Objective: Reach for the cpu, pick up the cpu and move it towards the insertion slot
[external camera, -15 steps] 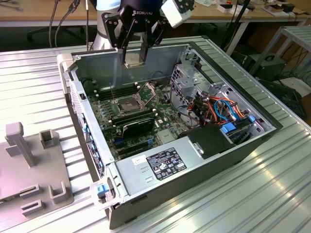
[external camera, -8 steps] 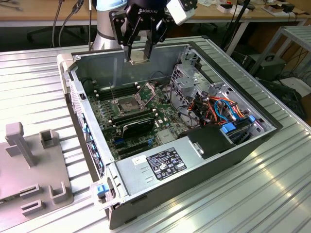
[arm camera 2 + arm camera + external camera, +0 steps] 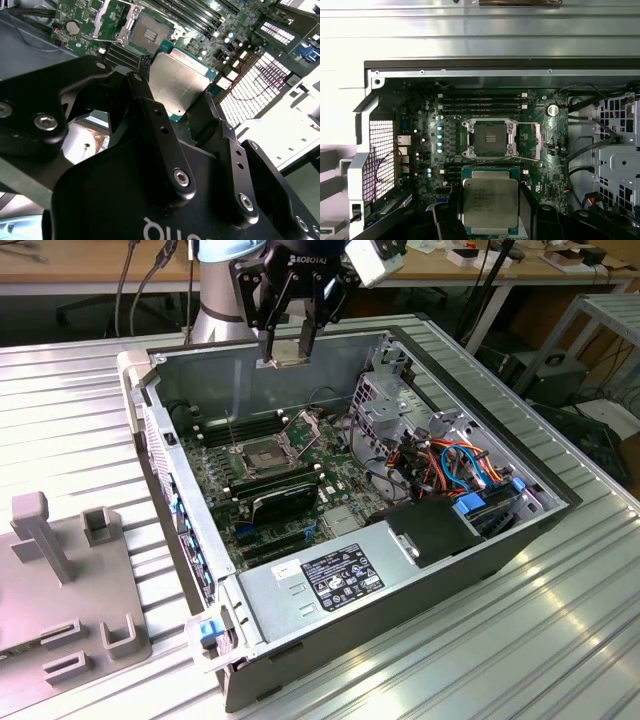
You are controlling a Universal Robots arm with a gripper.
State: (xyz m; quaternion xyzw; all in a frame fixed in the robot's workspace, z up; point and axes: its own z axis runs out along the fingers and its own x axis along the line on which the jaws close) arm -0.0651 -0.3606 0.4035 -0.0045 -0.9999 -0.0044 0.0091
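My gripper (image 3: 288,352) hangs above the far wall of the open computer case, shut on the cpu (image 3: 287,353), a flat silvery square chip with a green edge. Both wrist views show the cpu (image 3: 490,202) (image 3: 176,84) pinched between the black fingers (image 3: 155,125). The insertion slot (image 3: 260,457) lies on the green motherboard below and nearer in the exterior view, its metal frame swung open and its dark centre bare. That insertion slot (image 3: 488,137) (image 3: 147,32) sits just beyond the held chip in both wrist views.
The case (image 3: 420,570) lies open on a ribbed metal table (image 3: 560,640). Long black memory slots (image 3: 482,102) flank the socket. A drive cage (image 3: 385,405) and coloured cables (image 3: 460,465) fill the exterior view's right side. A grey fixture (image 3: 60,570) stands at the exterior view's left.
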